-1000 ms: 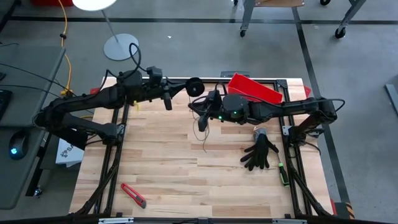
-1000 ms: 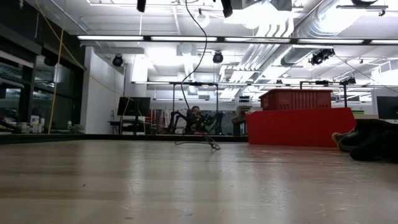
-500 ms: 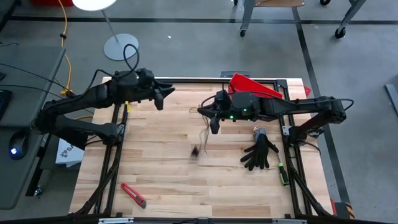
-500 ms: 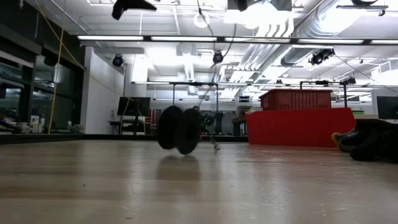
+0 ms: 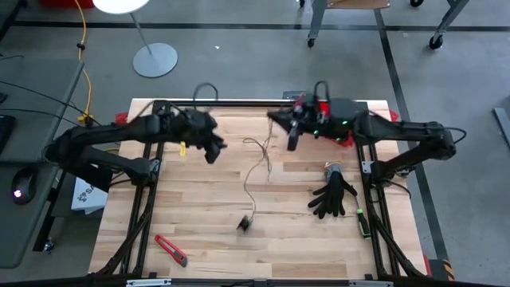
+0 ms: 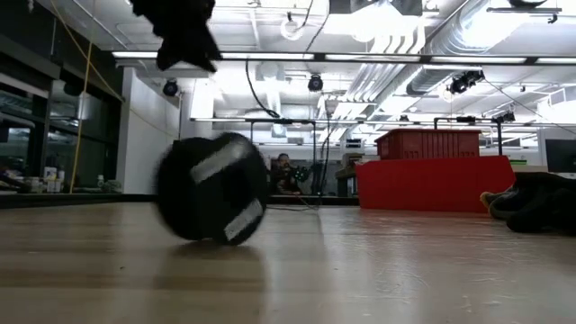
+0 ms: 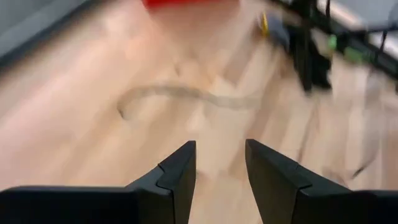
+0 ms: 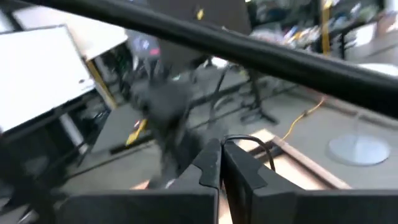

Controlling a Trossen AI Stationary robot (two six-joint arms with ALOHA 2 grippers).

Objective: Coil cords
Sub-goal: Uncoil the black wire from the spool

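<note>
The thin dark cord (image 5: 249,182) trails in loose bends across the wooden table, from near my right gripper (image 5: 291,142) to its small black spool (image 5: 244,225). The spool rests on the boards toward the near edge and shows large and blurred in the low view (image 6: 211,189). The cord (image 7: 174,93) also lies in front of my left gripper (image 7: 221,180). That gripper (image 5: 213,151) hovers open over the table's left half with nothing between its fingers. My right gripper (image 8: 222,165) is shut, up by the far edge. In the low view the cord's upper part (image 6: 250,76) hangs down from above. My right gripper is shut with the cord's upper end (image 5: 269,146) rising toward it. The fingers hide the place of contact, so the part held cannot be told. The cord hangs slack below it, with most of its length and the spool on the table.
A red bin (image 5: 319,108) stands at the far right behind my right gripper. A black glove (image 5: 333,195) and a green-handled tool (image 5: 362,222) lie at the right. A red utility knife (image 5: 171,249) lies near the front left corner.
My left gripper has opened and let go of the spool. The spool has fallen to the table and rolled toward the near edge, drawing the cord out behind it. My right gripper has moved toward the far right with the cord's upper end. My left gripper has come lower and nearer.
</note>
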